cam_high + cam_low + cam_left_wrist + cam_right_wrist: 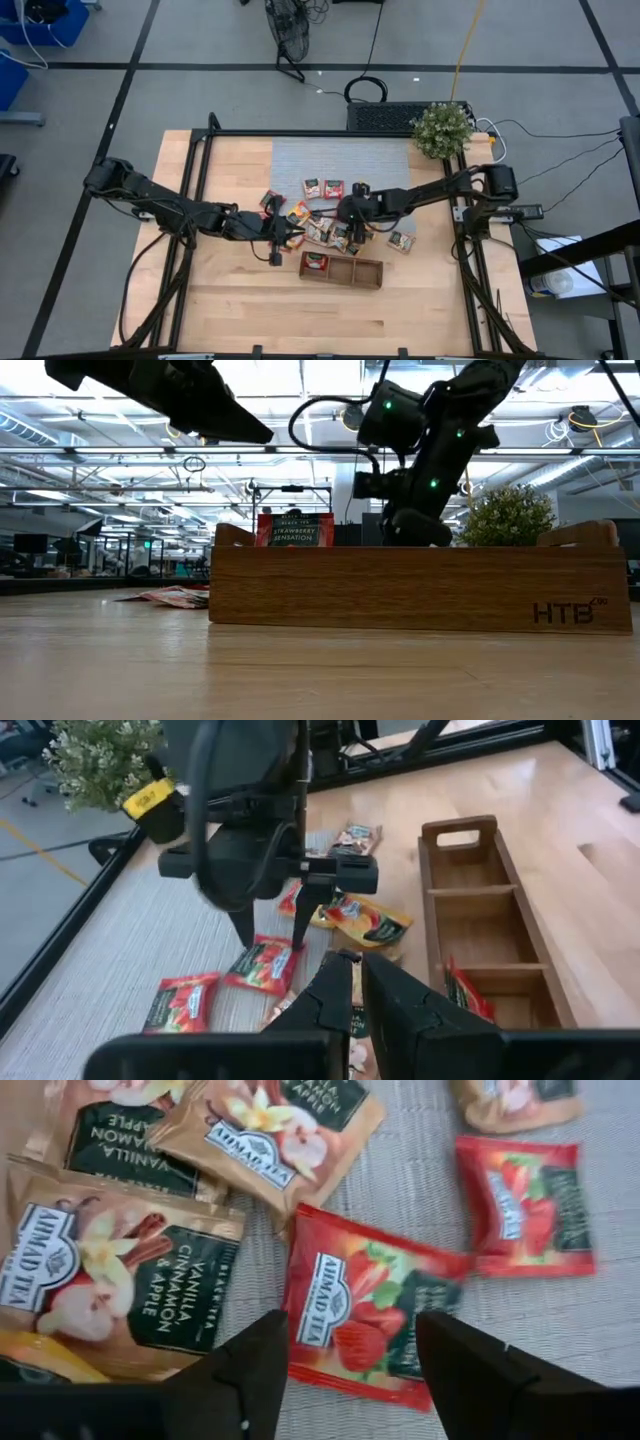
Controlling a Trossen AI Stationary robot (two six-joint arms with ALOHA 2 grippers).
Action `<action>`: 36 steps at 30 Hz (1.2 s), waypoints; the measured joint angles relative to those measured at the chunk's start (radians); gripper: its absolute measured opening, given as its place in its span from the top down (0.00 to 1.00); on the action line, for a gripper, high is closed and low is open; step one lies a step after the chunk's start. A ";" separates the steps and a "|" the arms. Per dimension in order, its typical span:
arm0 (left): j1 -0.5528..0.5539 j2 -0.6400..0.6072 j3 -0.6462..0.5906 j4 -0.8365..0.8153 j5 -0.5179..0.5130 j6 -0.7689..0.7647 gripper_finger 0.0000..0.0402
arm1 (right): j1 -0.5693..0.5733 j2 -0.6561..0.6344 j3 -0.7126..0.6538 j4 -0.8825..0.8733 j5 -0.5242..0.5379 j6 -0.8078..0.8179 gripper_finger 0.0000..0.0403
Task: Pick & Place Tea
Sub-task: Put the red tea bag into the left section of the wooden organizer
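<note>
Straddling a red strawberry packet (372,1325) on the grey mat (620,1320), our right gripper (345,1365) has its fingers half open and empty. We judge a clean pick means lowering squarely and pinching this packet alone, not the vanilla packets (130,1280) just beside it. More tea (322,187) lies scattered over the mat. Our left gripper (355,995) waits near the pile, fingers nearly closed, holding nothing we can see. The wooden tray (365,275) has one red packet (316,262) in an end compartment; the others look bare.
</note>
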 joint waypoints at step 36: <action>0.003 0.000 0.000 0.001 -0.002 0.006 0.91 | 0.020 0.057 0.000 0.018 -0.043 -0.029 0.96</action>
